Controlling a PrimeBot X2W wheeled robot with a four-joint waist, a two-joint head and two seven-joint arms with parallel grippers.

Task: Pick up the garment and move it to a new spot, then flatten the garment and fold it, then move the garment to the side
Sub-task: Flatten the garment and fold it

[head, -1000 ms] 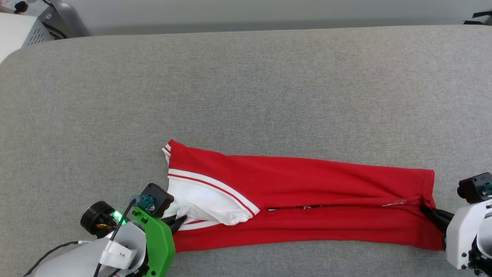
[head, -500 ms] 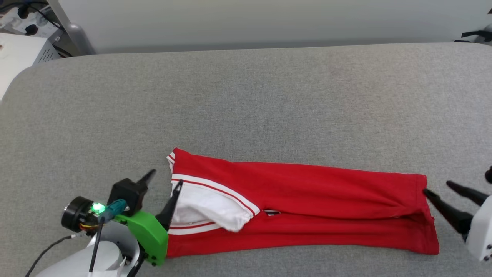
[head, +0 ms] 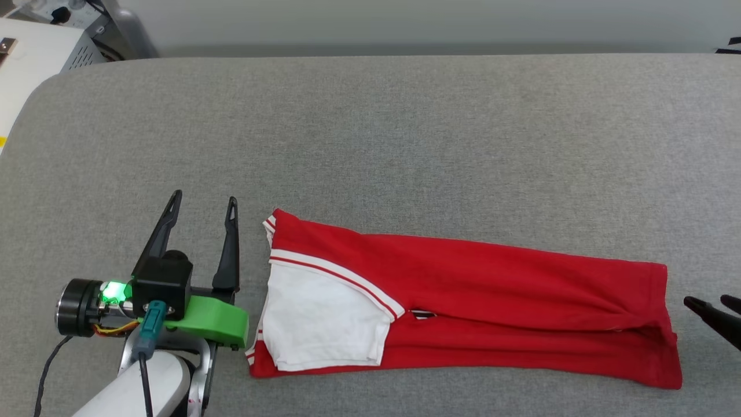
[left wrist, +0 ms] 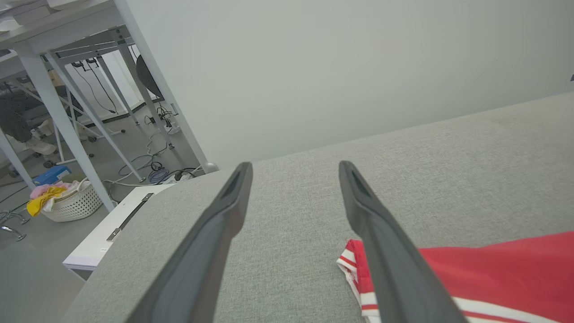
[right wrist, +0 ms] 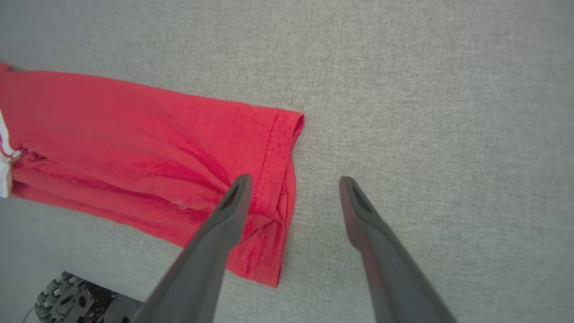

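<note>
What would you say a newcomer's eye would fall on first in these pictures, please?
The red garment stands out at once, folded into a long strip on the near part of the grey padded surface, its white sleeve on top at the robot's left end. Next come the left gripper, open beside that sleeve end with a bright green mount behind it, and the right gripper, open by the hem end; neither holds the cloth.

Both ends of the garment (head: 492, 289) released since a second ago: the left gripper (head: 204, 197) and the right gripper (head: 707, 300), then pinching the cloth, now stand fingers spread and clear of it; the white sleeve (head: 318, 324) lies flatter.
</note>
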